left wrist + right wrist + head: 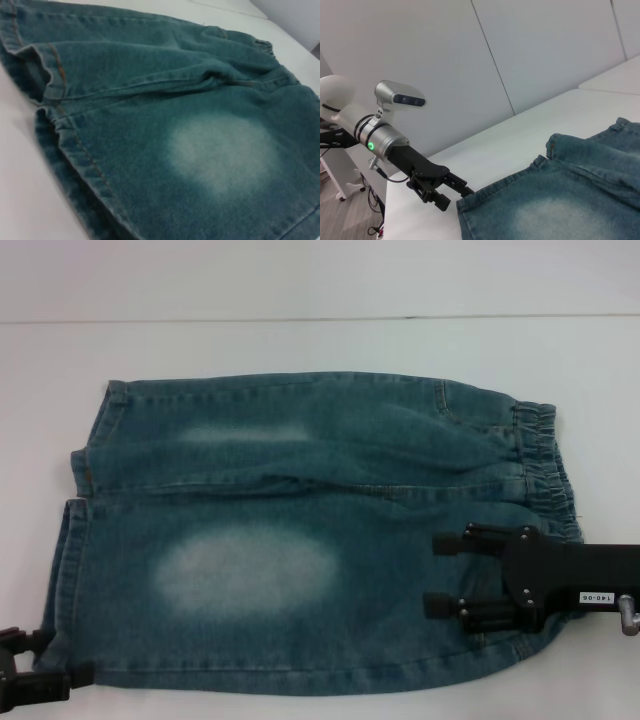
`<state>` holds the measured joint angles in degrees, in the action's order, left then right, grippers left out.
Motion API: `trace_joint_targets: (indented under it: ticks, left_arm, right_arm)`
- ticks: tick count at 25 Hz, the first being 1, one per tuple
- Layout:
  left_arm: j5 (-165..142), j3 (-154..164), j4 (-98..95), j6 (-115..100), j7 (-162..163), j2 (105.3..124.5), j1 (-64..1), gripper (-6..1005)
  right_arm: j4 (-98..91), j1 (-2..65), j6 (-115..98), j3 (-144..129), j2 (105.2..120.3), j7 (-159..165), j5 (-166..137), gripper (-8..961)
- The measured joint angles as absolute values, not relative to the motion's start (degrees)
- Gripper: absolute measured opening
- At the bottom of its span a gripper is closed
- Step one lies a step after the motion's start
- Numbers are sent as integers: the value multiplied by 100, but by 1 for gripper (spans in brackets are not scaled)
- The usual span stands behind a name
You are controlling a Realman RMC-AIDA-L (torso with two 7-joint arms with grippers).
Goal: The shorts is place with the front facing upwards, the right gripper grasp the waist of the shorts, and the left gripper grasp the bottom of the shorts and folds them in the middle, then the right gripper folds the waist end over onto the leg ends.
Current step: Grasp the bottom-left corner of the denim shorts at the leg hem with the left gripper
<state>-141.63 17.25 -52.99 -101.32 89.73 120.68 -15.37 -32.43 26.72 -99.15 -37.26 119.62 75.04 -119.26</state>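
The shorts (300,530) lie flat across the middle of my white desk (300,340), waist (545,465) out at three o'clock, leg ends (75,500) at nine o'clock, two pale faded patches facing up. My right claw (440,573) reaches in from four o'clock, level over the denim just inside the waistband, its two fingers spread apart and gripping nothing. My left claw (457,196) sits low at the seven o'clock corner, its fingertips right at the near leg hem; its fingers look parted, with the hem's corner showing between them. Behind the desk stands a plain pale wall (520,55). Nothing else lies around the shorts.
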Motion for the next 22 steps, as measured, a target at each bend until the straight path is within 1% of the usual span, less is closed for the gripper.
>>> trace_joint_targets:
  ticks: [13, 16, 17, 22]
  left_arm:
    - [-14258, 1745, -5433, -10237, 9168, 12042, -1493, 935]
    - [-14265, 1731, -5497, -10230, 9173, 12056, -1496, 935]
    - [-14266, 1723, -5610, -10224, 9183, 12095, -1496, 935]
    - [-14300, 1761, -5623, -10217, 9211, 12111, -1538, 935]
  right_arm:
    - [-3245, 2672, -9896, -3726, 11962, 7506, -11926, 916]
    - [-3245, 2671, -9896, -3726, 11962, 7506, -11926, 916]
    - [-3245, 2667, -9896, -3726, 11962, 7506, -11927, 916]
    - [-3243, 2651, -9889, -3721, 11962, 7506, -11926, 916]
